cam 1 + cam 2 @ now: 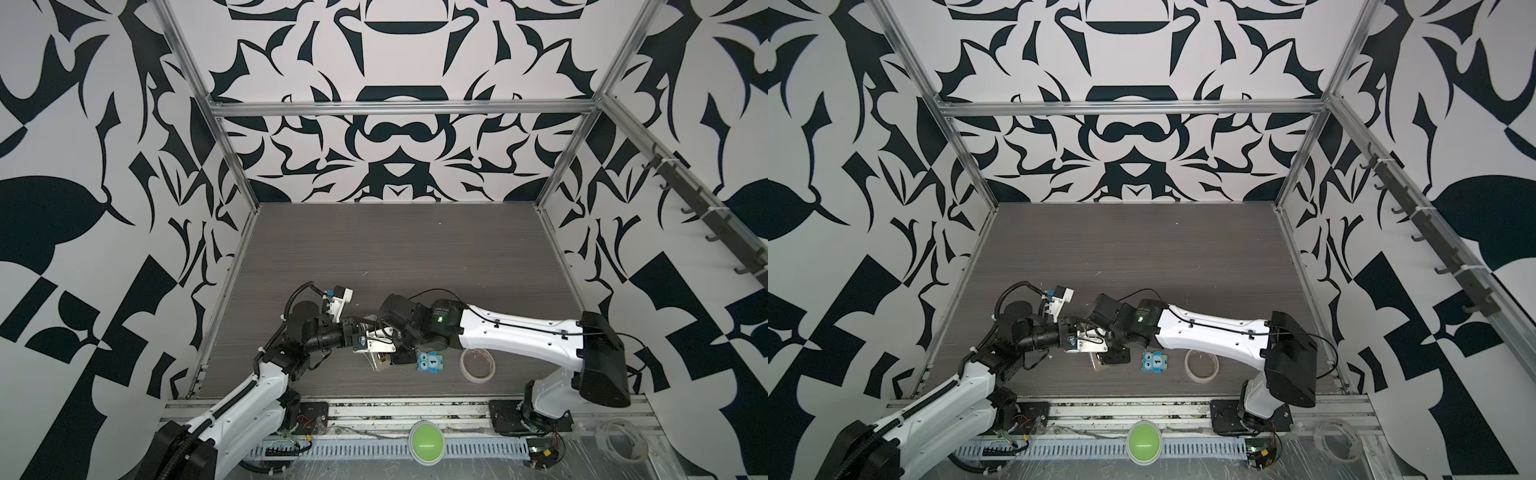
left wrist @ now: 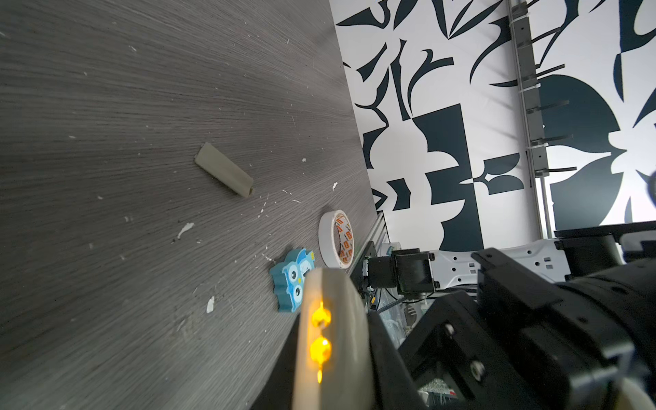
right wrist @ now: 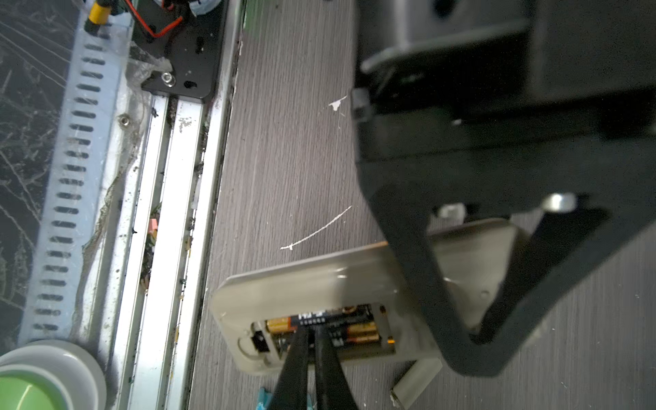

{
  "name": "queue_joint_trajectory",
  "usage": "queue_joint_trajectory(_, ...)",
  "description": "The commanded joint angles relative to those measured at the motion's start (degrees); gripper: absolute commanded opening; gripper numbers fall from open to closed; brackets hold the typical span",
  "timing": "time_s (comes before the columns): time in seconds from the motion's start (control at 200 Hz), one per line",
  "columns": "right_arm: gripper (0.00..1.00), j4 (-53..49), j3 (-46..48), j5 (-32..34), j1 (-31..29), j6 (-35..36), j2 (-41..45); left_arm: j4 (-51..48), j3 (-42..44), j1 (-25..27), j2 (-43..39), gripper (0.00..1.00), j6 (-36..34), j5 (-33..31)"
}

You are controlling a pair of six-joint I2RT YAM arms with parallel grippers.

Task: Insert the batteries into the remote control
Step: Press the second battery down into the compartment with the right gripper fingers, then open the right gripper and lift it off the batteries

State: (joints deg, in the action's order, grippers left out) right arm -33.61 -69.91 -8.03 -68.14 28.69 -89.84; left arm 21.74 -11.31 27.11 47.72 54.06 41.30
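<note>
remote control: you have the slim off-white rectangular plastic remote control (image 3: 319, 280) back-side up near the table's front edge, about midway along it; it is held up off the surface.
battery bay: open, at the remote end farthest from your left gripper.
batteries: the two small dark cylindrical batteries (image 3: 282, 324) with gold bands lie side by side inside the bay.
left gripper: your left gripper (image 2: 333, 362) is clamped on the remote control, at the end away from the bay.
right gripper: your right gripper (image 3: 311, 332) has its black tips pinched together, holding nothing, pressed down onto the batteries.
bay cover: a small flat grey plastic cover (image 2: 223, 168) lies loose on the table, close to the remote but apart from it.
owl tile: a blue owl-shaped tile (image 1: 430, 361) marked "1" sits just to the right of the remote.
tape: a white tape roll (image 1: 477, 363) lies right of the owl tile, near the front edge.
table: dark grey wood-grain table (image 1: 415, 257), flecked with white scraps.
</note>
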Motion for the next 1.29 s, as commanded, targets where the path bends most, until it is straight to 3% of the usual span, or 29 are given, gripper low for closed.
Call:
queue_joint_trajectory(0.0, 0.11, -2.7, -0.2, 1.1, -0.2, 0.3, -1.8, 7.7, -1.6, 0.3, -1.8, 0.0, 1.6, 3.5)
queue_joint_trajectory(0.62, 0.11, 2.0, 1.0, 3.4, -0.1, -2.8, 5.2, 6.2, -1.7, 0.2, -2.1, 0.0, 0.9, 2.8)
queue_joint_trajectory(1.29, 0.06, -0.3, -2.1, 12.2, -0.1, -4.4, -2.4, 6.3, -1.8, 0.3, -3.0, 0.0, 1.3, 2.8)
